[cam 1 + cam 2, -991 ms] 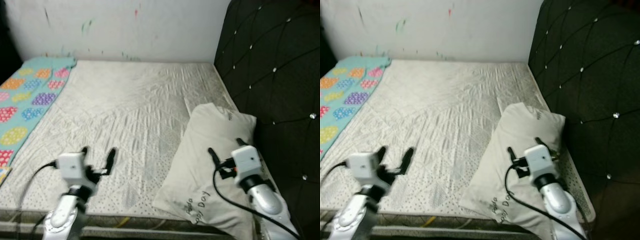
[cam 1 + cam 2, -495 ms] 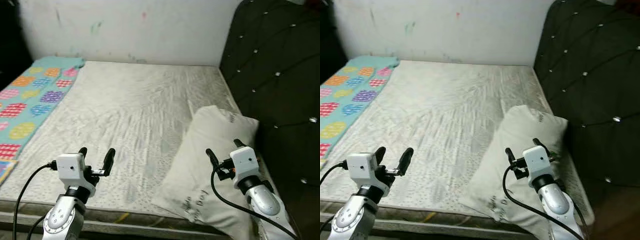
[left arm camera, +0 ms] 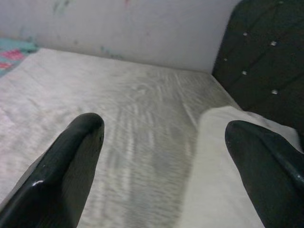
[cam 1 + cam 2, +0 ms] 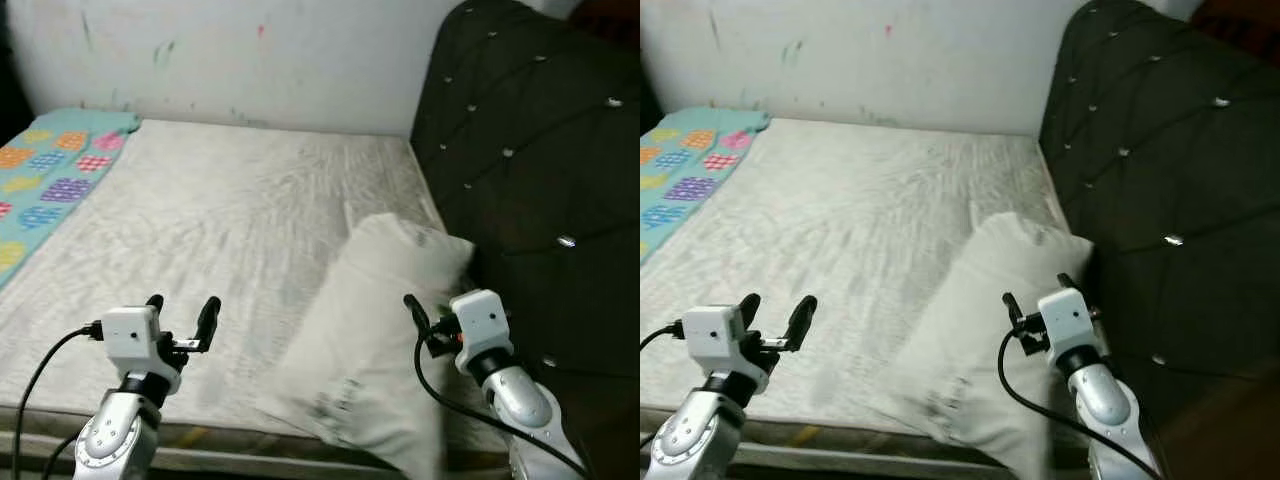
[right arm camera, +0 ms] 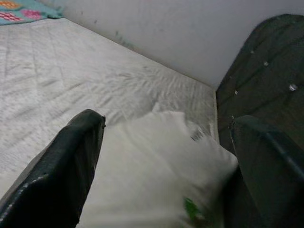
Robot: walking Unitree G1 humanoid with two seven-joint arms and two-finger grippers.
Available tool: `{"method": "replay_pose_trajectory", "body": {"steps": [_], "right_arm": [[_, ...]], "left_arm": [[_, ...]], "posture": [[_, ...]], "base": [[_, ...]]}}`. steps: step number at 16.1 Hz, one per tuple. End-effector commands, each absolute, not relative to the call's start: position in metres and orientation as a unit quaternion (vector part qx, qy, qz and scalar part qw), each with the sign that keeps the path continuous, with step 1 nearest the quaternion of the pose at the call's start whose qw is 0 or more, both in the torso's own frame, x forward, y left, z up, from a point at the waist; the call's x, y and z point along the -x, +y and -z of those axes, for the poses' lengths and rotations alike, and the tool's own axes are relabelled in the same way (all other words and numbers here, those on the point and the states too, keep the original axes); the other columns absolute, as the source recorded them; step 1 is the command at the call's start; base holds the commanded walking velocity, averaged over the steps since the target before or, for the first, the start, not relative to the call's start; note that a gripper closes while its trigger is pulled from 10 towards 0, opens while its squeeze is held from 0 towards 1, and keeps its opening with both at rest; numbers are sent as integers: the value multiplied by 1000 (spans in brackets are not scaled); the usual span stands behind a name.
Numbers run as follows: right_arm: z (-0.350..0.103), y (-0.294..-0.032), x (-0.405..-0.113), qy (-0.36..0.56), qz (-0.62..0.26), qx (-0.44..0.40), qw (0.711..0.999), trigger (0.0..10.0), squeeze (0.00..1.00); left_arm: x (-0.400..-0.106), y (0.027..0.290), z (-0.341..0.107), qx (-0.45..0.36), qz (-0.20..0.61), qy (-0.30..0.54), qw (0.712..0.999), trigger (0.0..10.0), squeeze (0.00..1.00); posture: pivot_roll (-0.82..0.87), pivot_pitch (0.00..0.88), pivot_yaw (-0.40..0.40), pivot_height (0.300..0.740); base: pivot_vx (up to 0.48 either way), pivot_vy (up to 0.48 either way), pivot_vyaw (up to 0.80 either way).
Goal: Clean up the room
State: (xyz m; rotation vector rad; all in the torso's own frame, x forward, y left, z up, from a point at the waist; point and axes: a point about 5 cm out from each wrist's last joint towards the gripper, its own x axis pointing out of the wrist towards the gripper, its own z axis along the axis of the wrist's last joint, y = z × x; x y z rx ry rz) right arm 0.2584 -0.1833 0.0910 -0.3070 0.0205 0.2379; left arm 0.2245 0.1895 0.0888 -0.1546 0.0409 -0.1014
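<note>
Pillow (image 4: 365,330) lay directly ahead of and under the right gripper (image 4: 432,312), long axis running from the near mattress (image 4: 230,220) edge away toward the headboard (image 4: 530,170). Right arm clearly nearer; its fingers stood wide apart, holding nothing. Left gripper (image 4: 181,312) hovered well to the pillow's left, also spread and empty. Bare mattress gave room leftward; the headboard crowded the right. Pillow's near end blurred, probably overhanging the edge.

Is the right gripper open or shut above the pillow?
Open. The right gripper has its jaws spread wide above the pillow, gripping nothing.
</note>
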Motion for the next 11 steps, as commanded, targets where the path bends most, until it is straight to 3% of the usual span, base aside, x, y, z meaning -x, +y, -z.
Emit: {"method": "replay_pose_trajectory", "body": {"steps": [1,11], "right_arm": [[-94,-188,-260,8,-113,156,981,10000,0],[-95,-186,-261,9,-115,149,982,10000,0]], "left_arm": [[-226,185,-89,79,55,22,995,10000,0],[-228,186,-89,84,45,20,995,10000,0]], "posture": [[-65,0,-11,740],[-67,0,-14,740]], "base": [[0,0,0],[0,0,0]]}}
